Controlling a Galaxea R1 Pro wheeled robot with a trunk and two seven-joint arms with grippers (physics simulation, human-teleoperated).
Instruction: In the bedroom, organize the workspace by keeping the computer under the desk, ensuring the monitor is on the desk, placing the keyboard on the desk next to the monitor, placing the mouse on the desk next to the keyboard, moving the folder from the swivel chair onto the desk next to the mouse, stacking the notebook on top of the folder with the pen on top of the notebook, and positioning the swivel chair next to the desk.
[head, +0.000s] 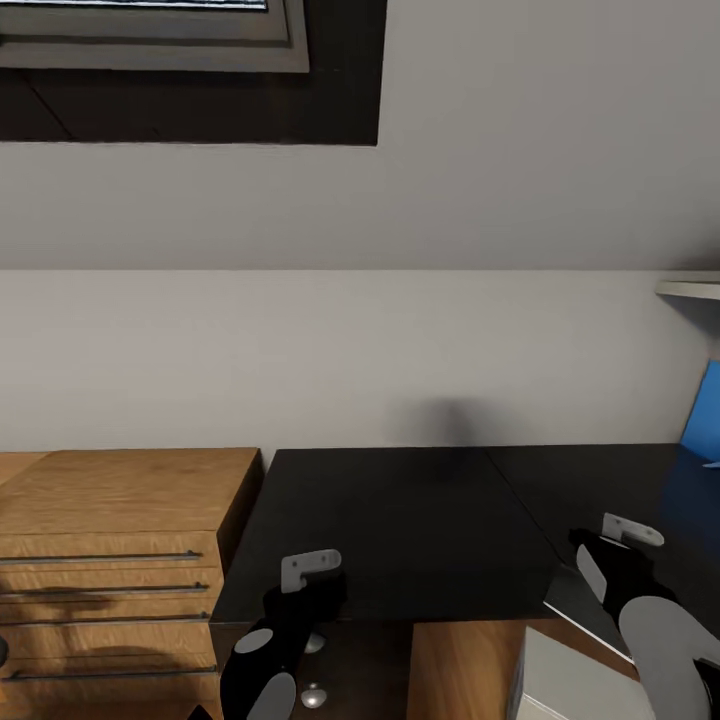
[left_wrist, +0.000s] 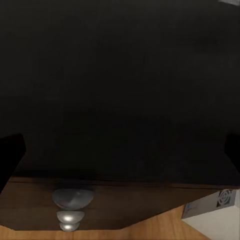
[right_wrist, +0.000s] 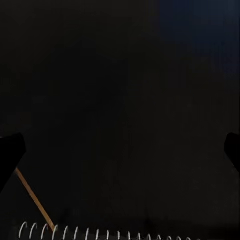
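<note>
Both grippers — left gripper (head: 300, 590) and right gripper (head: 610, 550) — are hovering with jaws spread wide and empty over the black desk (head: 400, 530). The blue monitor screen is standing at the desk's far right edge, and the light grey computer (head: 570, 685) is sitting below — a hasty reach is likely risking toppling the monitor.

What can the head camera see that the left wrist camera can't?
Head view alone: the light wood cabinet beside the desk, the wall, a dark-framed window, a bright blue thing at the right edge, and both arms.

Left wrist view alone: a round vent on the computer.

Both: the black desk top and the grey computer case beneath.
</note>
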